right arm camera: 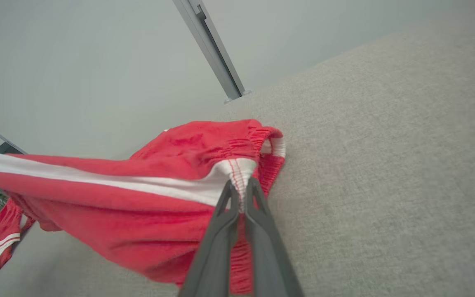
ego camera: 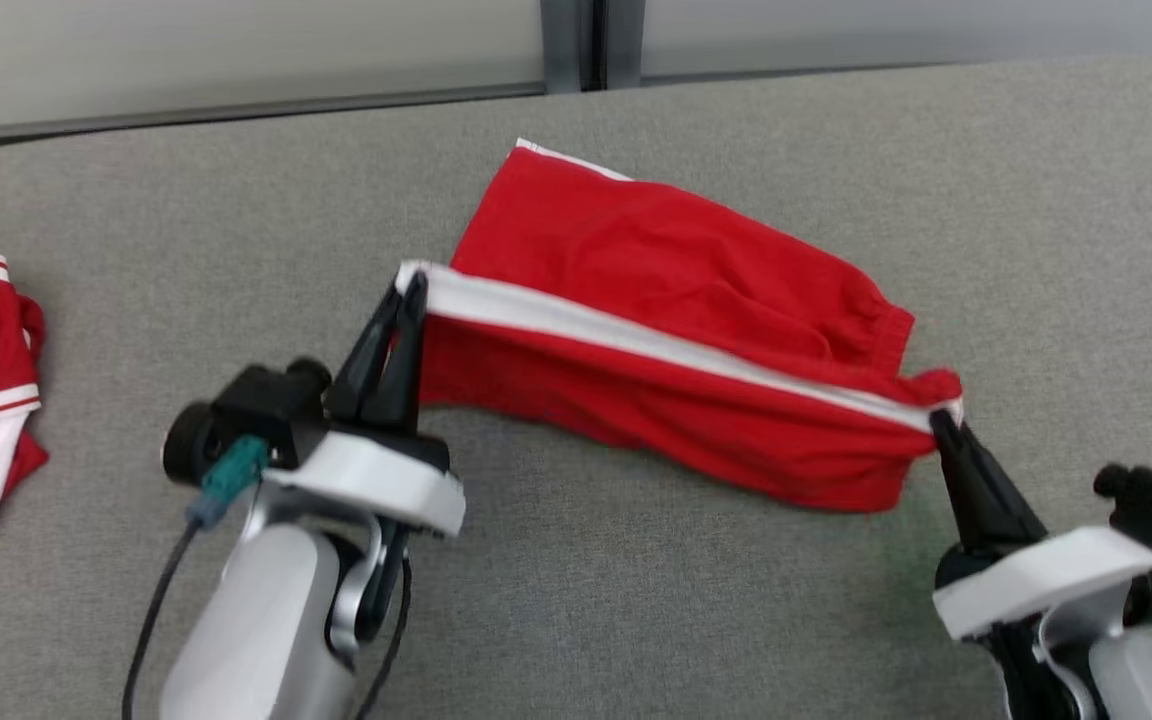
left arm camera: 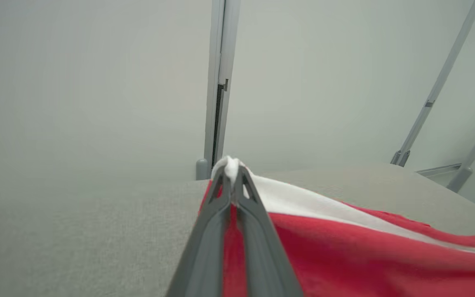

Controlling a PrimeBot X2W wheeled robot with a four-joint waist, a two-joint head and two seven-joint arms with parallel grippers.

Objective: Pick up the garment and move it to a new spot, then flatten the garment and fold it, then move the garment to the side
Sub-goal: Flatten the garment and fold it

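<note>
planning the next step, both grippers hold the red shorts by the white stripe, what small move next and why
Probably lower both arms together to lay the shorts flat on the table. The left gripper and right gripper each pinch an end of the white stripe, and the near half sags.

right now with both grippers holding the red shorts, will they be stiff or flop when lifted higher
Probably floppy: the red shorts sag between the left gripper and right gripper, with the far half draped on the grey table. Likely light, since thin fingertip pinches hold them. The taut white stripe suggests little slipping.
</note>
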